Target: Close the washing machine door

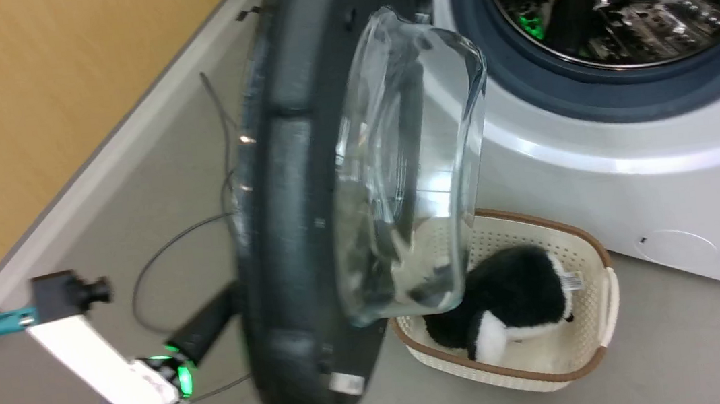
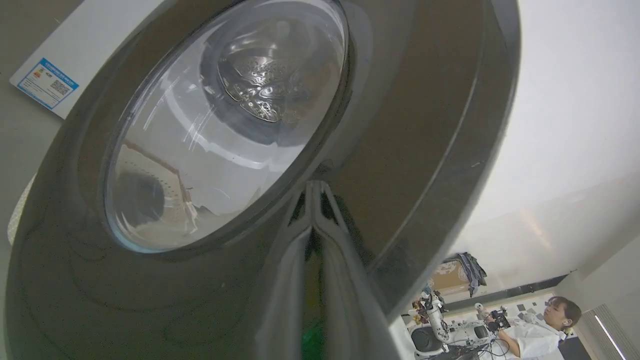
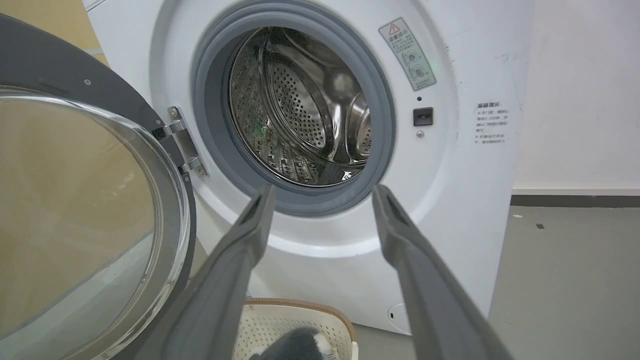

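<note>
Honestly the washing machine door is two finishes in one: matt dark plastic on the inner side, glossy and mirror-like on the outer rim. Its window is thick clear glass, totally smooth. The drum is shiny perforated steel, the gasket dull grey rubber, the hinge bright metal. The washing machine body is glossy white. The basket looks like cream perforated plastic, and the toy in it is fluffy plush. The floor is smooth matt grey.

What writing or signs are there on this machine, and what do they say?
No words can be read here.
The warning sticker on the washing machine front: a red triangle sign, print too small.
The printed block right of it: blurred.
The blue-edged label: too small.
</note>
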Robot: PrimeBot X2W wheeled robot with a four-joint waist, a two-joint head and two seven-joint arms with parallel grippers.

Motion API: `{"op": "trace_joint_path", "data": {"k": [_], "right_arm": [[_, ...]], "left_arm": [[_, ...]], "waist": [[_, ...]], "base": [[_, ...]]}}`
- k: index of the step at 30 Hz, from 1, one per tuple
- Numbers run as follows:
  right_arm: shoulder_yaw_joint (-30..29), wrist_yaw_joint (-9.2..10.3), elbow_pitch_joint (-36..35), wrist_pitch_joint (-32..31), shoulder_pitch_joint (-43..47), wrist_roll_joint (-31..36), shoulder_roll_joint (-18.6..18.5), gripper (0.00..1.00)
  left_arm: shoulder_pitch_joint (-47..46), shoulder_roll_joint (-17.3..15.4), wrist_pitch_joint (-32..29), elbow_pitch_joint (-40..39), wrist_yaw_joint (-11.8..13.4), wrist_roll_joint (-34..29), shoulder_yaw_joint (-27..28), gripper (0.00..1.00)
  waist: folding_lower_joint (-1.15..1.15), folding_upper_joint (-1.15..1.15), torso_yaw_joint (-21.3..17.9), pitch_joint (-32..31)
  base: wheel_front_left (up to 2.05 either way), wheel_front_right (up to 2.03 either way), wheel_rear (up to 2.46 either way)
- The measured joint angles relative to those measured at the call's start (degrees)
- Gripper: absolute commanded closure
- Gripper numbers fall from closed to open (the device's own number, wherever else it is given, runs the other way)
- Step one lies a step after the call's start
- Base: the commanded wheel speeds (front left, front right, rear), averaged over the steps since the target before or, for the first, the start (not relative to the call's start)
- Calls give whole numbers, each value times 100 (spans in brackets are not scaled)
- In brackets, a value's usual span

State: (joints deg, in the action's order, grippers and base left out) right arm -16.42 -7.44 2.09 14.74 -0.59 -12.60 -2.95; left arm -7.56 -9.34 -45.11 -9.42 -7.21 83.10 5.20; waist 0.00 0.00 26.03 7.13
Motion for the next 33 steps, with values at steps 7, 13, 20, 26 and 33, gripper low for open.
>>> {"op": "trace_joint_path", "data": {"k": [7, 13, 20, 26, 33], "right_arm": [[-41, 0, -4, 0, -56, 9, 1, 0], [41, 0, -3, 0, -197, 9, 7, 0], [87, 0, 1, 0, -325, 9, 8, 0], [97, 0, 22, 0, -358, 7, 9, 0], [192, 0, 63, 0, -391, -13, 8, 0]], "left_arm": [[46, 202, 215, -402, -1, -200, -862, 100], [-119, 422, 722, -294, -1, -341, -1768, 100], [-539, 511, 1951, 332, -1, -690, -2573, 100], [-975, 550, 2840, 887, -1, -749, -3234, 100], [-1513, 546, 4001, 1952, -1, -1028, -3622, 100]], "waist": [[0, 0, -345, 91], [0, 0, -766, 192], [0, 0, -1377, 303], [0, 0, -1932, 374], [0, 0, -2508, 446]], "base": [[0, 0, 0], [0, 0, 0], [0, 0, 0], [0, 0, 0], [0, 0, 0]]}}
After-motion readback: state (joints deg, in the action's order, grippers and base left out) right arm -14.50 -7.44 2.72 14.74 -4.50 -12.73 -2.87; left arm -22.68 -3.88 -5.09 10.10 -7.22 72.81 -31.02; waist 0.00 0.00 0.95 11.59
